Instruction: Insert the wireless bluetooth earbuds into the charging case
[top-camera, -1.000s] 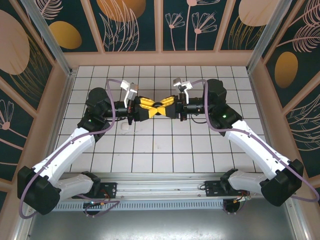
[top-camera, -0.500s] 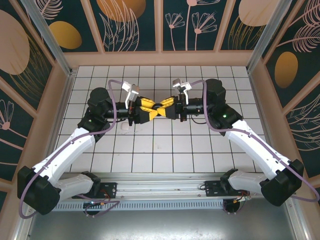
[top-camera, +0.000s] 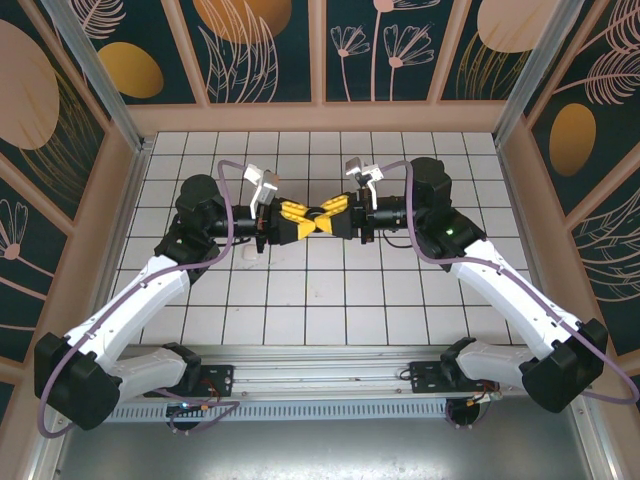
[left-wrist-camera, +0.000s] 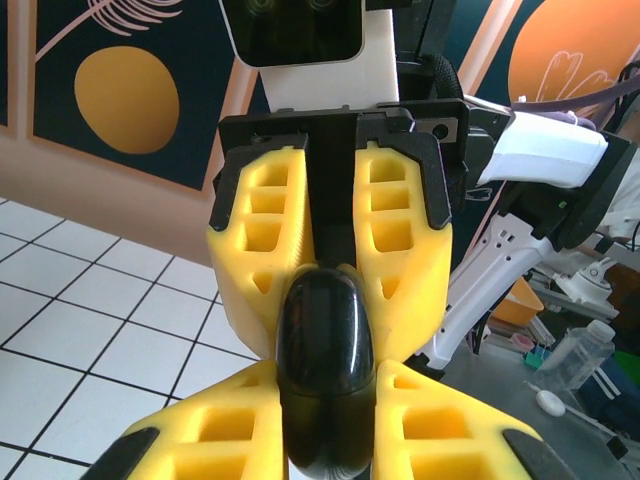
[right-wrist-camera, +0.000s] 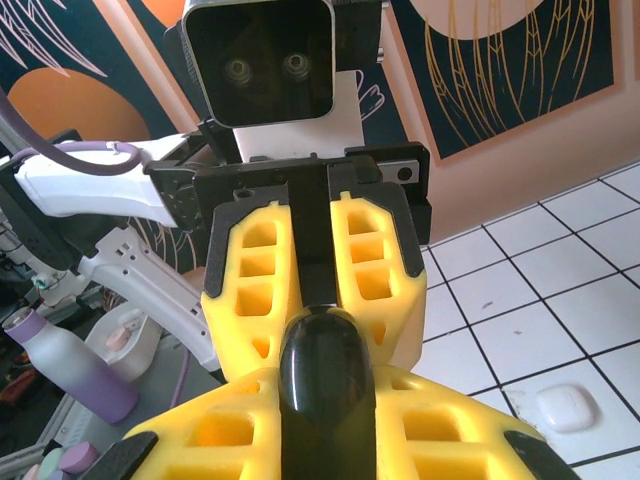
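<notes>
The charging case (top-camera: 317, 212) is a glossy black oval, closed, held in the air above the middle of the tiled floor. My left gripper (top-camera: 311, 217) comes in from the left and my right gripper (top-camera: 324, 214) from the right, tips meeting nose to nose. In the left wrist view my own yellow fingers (left-wrist-camera: 200, 430) press both sides of the case (left-wrist-camera: 325, 340), with the right gripper (left-wrist-camera: 325, 300) clamped on its far end. The right wrist view mirrors this: case (right-wrist-camera: 325, 370), right gripper (right-wrist-camera: 325, 400), left gripper (right-wrist-camera: 325, 325). The earbuds are out of view.
A small white rounded object (top-camera: 250, 256) lies on the tiles under the left forearm; it appears at the lower right of the right wrist view (right-wrist-camera: 566, 408). The white tiled floor (top-camera: 400, 290) is walled in by patterned panels on three sides.
My left gripper has stayed in place, and its yellow fingers have drawn in around the case. The right arm has stayed put.
</notes>
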